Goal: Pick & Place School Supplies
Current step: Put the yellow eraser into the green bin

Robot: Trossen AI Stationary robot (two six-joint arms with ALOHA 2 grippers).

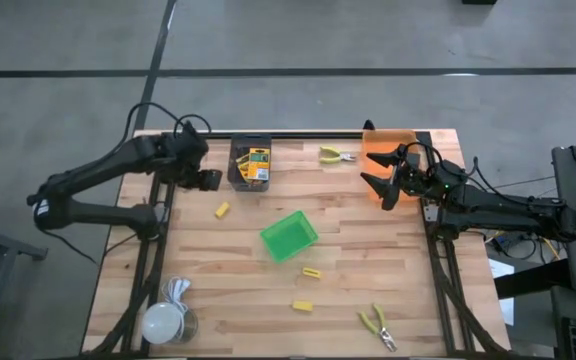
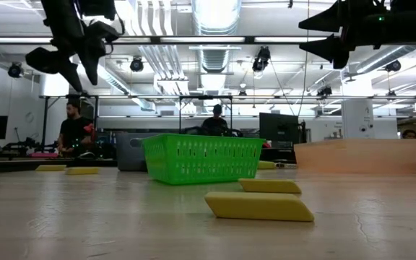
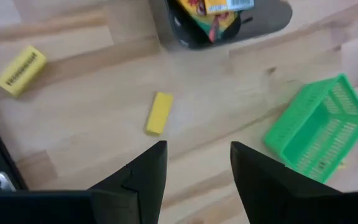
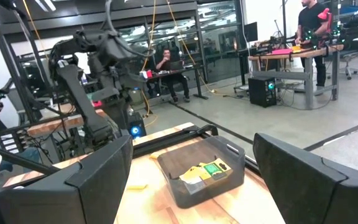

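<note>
My left gripper (image 1: 204, 180) is open and raised above the table beside the grey bin (image 1: 250, 163), which holds yellow-and-green crayon boxes (image 3: 211, 9). In the left wrist view its fingers (image 3: 197, 155) hang over bare wood, short of a small yellow block (image 3: 159, 113); a second block (image 3: 20, 70) lies further off. My right gripper (image 1: 383, 186) is open and lifted in front of the orange bin (image 1: 388, 148), pointing toward the grey bin (image 4: 201, 171). Two more yellow blocks (image 1: 311, 272) (image 1: 302, 306) lie flat near the front. Yellow-handled pliers lie at the far edge (image 1: 336, 154) and the near edge (image 1: 378, 326).
A green basket (image 1: 288, 236) sits tilted at the table's middle. A white round object (image 1: 166, 320) stands at the near left corner. In the low view both grippers (image 2: 56, 61) (image 2: 331, 36) hang high above the tabletop. People stand in the room beyond the table.
</note>
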